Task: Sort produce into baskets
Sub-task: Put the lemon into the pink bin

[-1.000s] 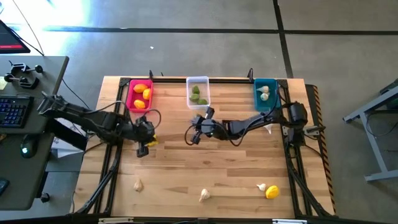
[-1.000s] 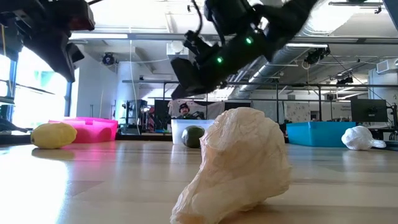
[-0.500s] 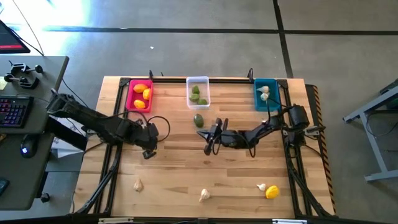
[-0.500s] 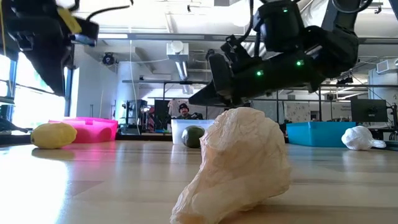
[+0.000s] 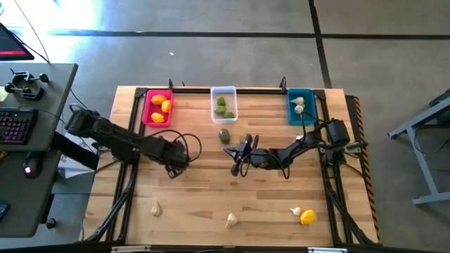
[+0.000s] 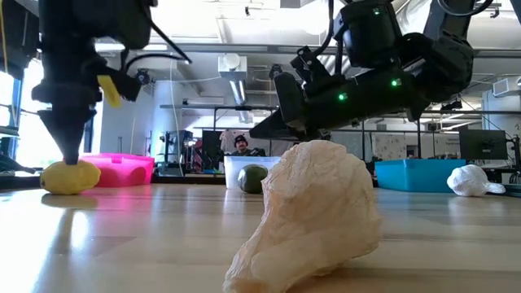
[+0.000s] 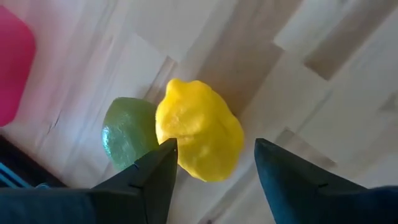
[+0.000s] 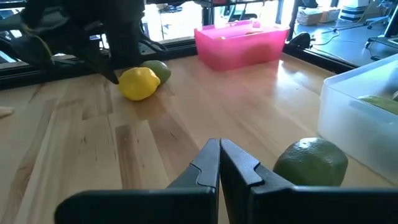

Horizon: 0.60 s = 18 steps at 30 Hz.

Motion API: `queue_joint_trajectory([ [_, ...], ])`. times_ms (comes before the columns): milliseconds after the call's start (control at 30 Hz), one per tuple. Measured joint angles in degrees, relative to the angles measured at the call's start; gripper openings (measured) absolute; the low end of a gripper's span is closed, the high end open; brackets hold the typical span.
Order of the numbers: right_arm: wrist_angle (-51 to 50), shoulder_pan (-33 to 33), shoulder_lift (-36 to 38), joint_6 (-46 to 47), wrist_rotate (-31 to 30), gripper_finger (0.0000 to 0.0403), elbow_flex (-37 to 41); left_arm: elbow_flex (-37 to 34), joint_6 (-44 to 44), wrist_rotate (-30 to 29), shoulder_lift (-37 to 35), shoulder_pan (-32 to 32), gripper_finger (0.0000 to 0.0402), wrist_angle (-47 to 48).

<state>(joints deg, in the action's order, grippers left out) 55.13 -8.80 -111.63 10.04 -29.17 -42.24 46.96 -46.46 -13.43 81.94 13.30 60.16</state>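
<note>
The left claw (image 7: 211,171) hangs just above a yellow lemon-like fruit (image 7: 199,129), its two dark fingers (image 7: 149,180) spread to either side of the fruit and gripping nothing. Touching that fruit, on the side toward the pink basket (image 7: 13,68), lies a dull green fruit (image 7: 127,132). In the low view the left claw points straight down with its tip right over the yellow fruit (image 6: 69,177), which rests on the wooden worktop (image 6: 163,236).

The right claw (image 8: 219,163) is pressed together and empty, held low over the middle of the worktop. Just beside it, toward the clear basket (image 8: 360,118), sits a loose green fruit (image 8: 311,162). Straight ahead of the right claw, well apart from it, stand the yellow fruit and its green neighbour under the left claw, with the pink basket beyond them.

From above, three baskets line the far edge of the worktop beyond both claws: the pink basket (image 5: 146,112) holding yellow and orange fruits, the clear basket (image 5: 232,95) holding green ones, and the teal basket (image 5: 308,116) holding whitish bulbs. On the near side of both claws lie three garlic-like bulbs (image 5: 230,221) and another yellow fruit (image 5: 307,218), well apart from either claw.
</note>
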Motion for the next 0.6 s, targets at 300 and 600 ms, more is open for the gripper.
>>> queue_joint_trajectory([
  [300,-0.14,0.0,0.0,0.0,0.0,0.0,0.0,0.13,3.34,-1.84,4.75,-2.43,0.02,-0.3],
  [600,-0.63,0.0,0.0,0.0,0.0,0.0,-0.02,0.13,9.25,-2.34,5.24,-2.26,0.014,-1.57],
])
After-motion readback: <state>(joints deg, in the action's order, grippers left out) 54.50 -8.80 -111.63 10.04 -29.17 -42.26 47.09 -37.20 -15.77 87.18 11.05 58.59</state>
